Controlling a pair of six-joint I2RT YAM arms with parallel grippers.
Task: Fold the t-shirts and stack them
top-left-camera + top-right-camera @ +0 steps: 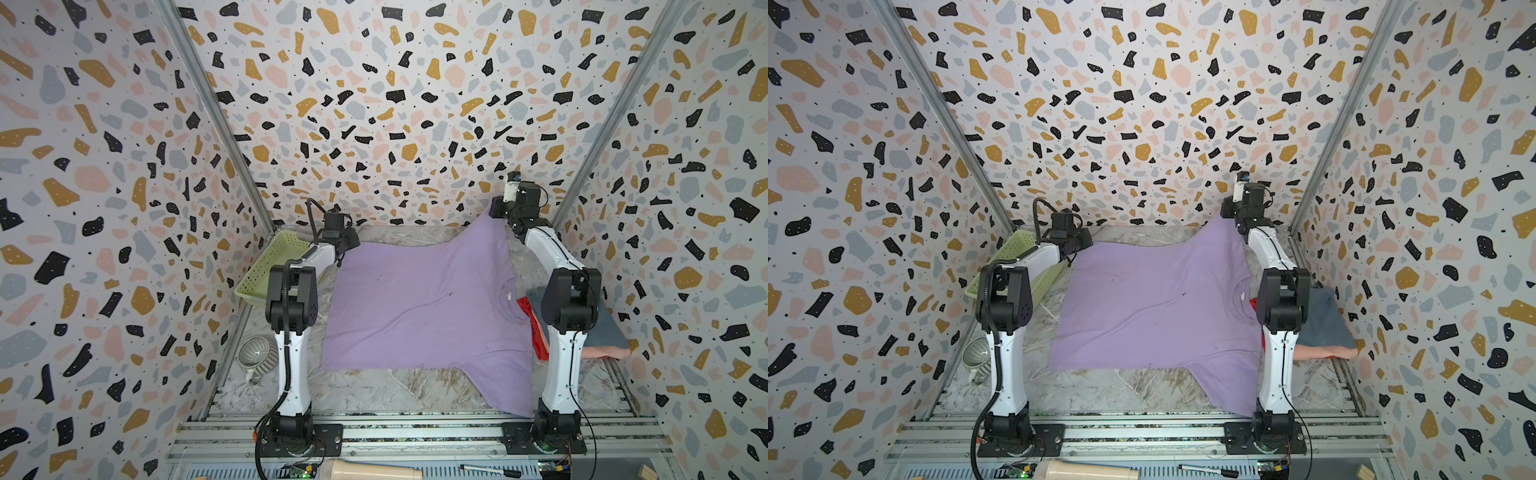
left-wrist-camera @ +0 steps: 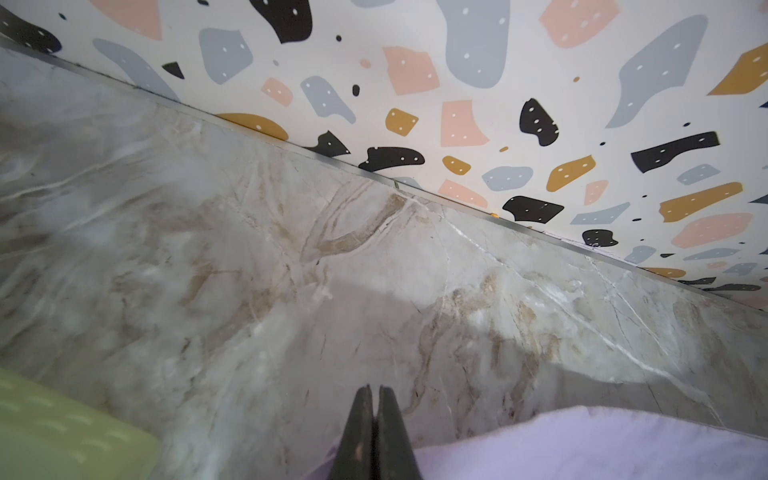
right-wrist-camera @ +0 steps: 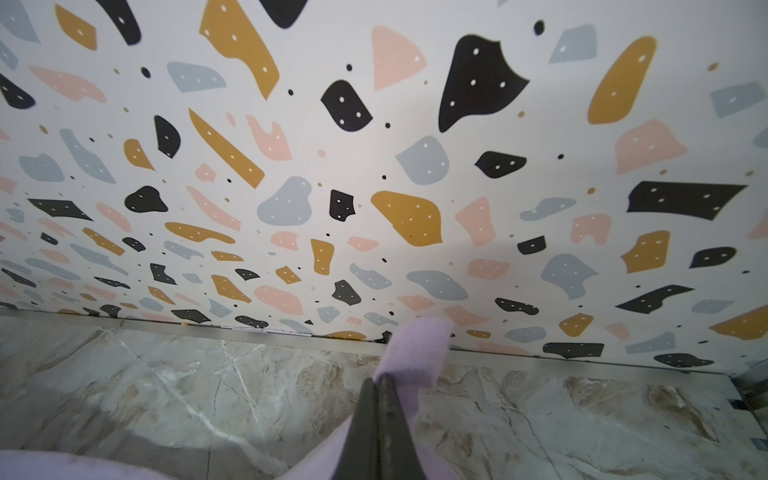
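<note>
Fingertips (image 3: 365, 415) of right gripper (image 3: 377, 380) and left gripper (image 2: 372, 388) pinched on lavender t-shirt (image 1: 415, 299) — spread wide, dark-specked.

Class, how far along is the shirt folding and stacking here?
Done: folded slate blue-grey cloth shirt lies atop salmon pink shirt and red shirt. In hand: left end effector and right end effector pinch the spread lavender-purple cloth t-shirt at its far edge. Left: fold it, stack it.

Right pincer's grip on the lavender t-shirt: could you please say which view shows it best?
Right wrist view: the right pincer pinches a lavender t-shirt tab. Both top views hide the pinch behind the wrist; the left wrist view doesn't show it.
</note>
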